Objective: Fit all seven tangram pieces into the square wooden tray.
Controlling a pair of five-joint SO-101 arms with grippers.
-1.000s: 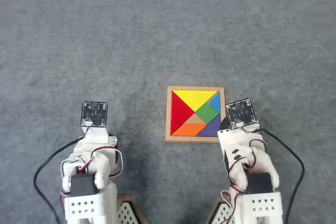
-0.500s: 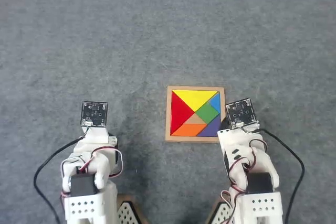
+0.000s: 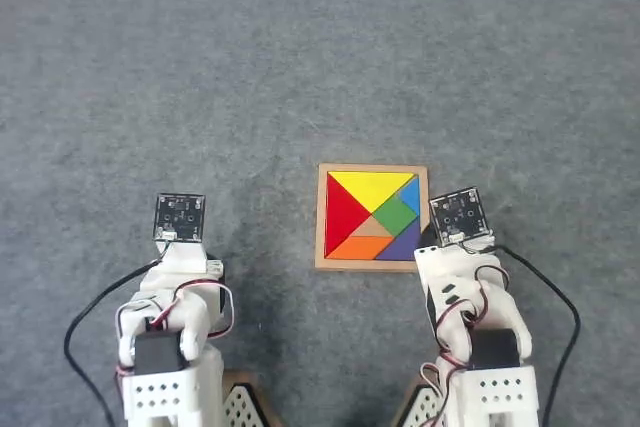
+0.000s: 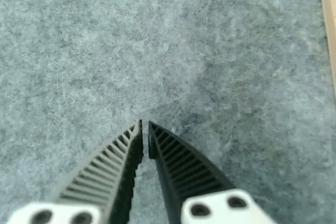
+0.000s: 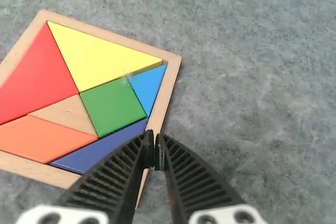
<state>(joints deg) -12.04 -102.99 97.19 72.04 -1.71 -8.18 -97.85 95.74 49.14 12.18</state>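
Note:
The square wooden tray lies right of the table's middle, holding the yellow, red, green, light blue, tan, orange and dark blue pieces flat inside it. In the right wrist view the same tray shows its near right corner just under my right gripper, which is shut with nothing in it. My left gripper is shut over bare grey felt, well left of the tray. In the high view both arms are drawn back at the near edge, left arm and right arm.
Grey felt covers the whole table. The tray's edge shows at the border of the left wrist view. Cables loop beside both arm bases.

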